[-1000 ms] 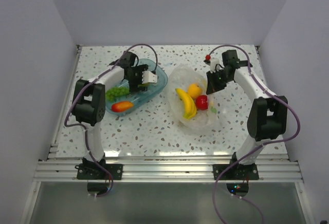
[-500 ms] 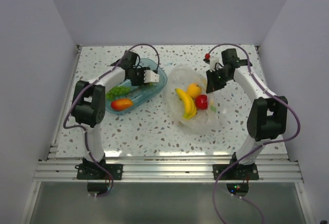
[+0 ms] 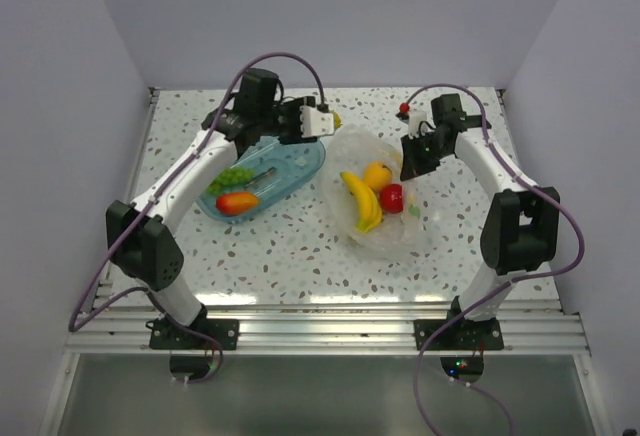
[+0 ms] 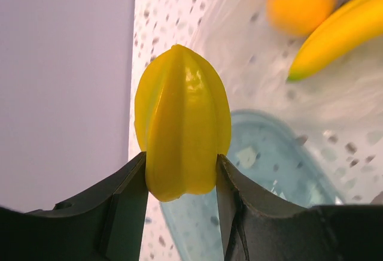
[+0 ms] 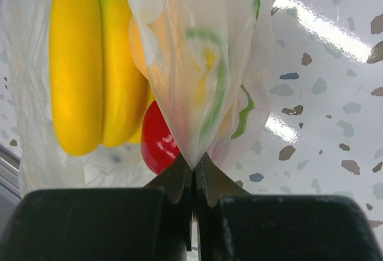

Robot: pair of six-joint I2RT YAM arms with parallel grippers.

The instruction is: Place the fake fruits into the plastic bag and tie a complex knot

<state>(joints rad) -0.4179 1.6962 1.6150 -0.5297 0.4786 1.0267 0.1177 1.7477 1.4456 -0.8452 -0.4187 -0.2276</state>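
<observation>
The clear plastic bag [image 3: 392, 236] lies open at mid-table with the banana bunch [image 3: 362, 201], orange [image 3: 377, 174] and red apple [image 3: 392, 197] inside. My right gripper [image 3: 408, 167] is shut on the bag's right rim [image 5: 179, 63] and holds it up; the bananas [image 5: 75, 69] and apple [image 5: 157, 142] show behind the film. My left gripper [image 3: 326, 119] is shut on a yellow ridged fruit [image 4: 182, 123], held in the air just beyond the bag's far-left rim. The green grapes [image 3: 232, 176] and the orange-red piece [image 3: 237, 203] lie in the teal tray [image 3: 300, 161].
The teal tray also shows under the left gripper [image 4: 269, 165]. White walls close in the table at the back and both sides. An aluminium rail runs along the near edge [image 3: 320, 331]. Purple cables loop over both arms.
My left arm has risen out of the tray with the yellow fruit and swung right toward the bag's far rim. The right gripper has kept its hold on the bag.
</observation>
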